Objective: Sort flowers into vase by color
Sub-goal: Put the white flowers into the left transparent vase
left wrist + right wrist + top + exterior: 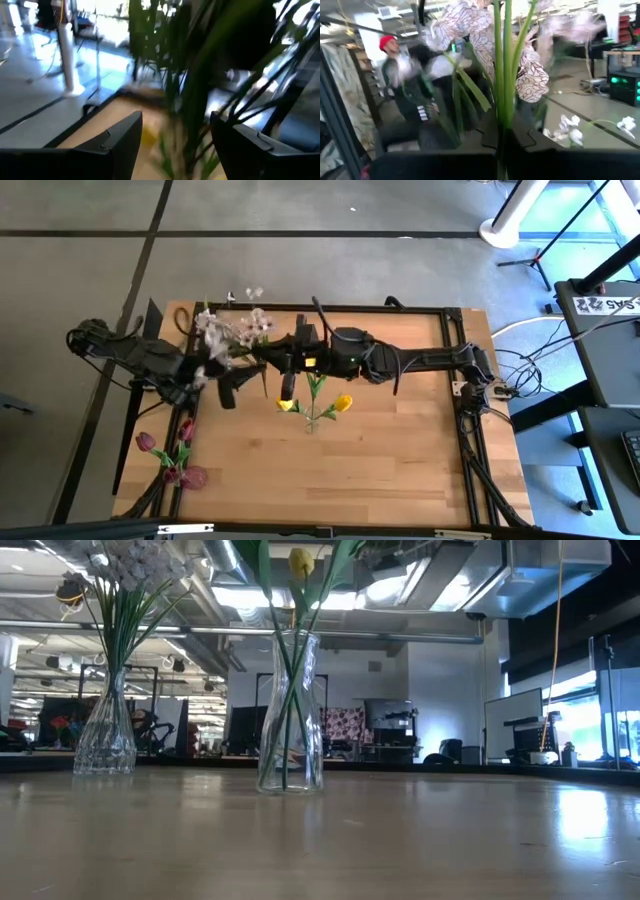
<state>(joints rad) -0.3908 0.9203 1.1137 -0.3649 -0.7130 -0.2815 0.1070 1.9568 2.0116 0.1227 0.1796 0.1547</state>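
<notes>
white-pink blossoms (232, 330) bunched at the table's far left, over a ribbed glass vase (105, 735); stems upright in the low view, heads cut off by its top edge. yellow tulips (340, 403) in a second, smooth vase (290, 720) near the table's middle: one bloom visible low (301, 562), others out of frame; long stems near upright, crossing inside the glass. seen from above, two yellow heads leaning apart, one toward the left (287, 406), one toward the right. dark red blooms (170, 458) at the near left corner, by the table's edge, stems running roughly front to back; vase under them hard to make out.

right gripper (502, 135) reached across to the far left beside the white-pink bunch, closed on green stems (504, 65) that rise straight up from between its fingers, patterned pale petals (530, 80) just above. more small white blossoms (567, 127) blurred off to one side. person in a red cap (390, 42) smeared in the background.

left gripper (172, 145) just beside that same bunch, overlapping the right arm from above; fingers (120, 145) spread wide, blurred green stems and leaves (195, 90) between them, contact not discernible. a yellow smear (147, 136) beyond on the wood table (400, 460).

neither gripper visible in the low view.
</notes>
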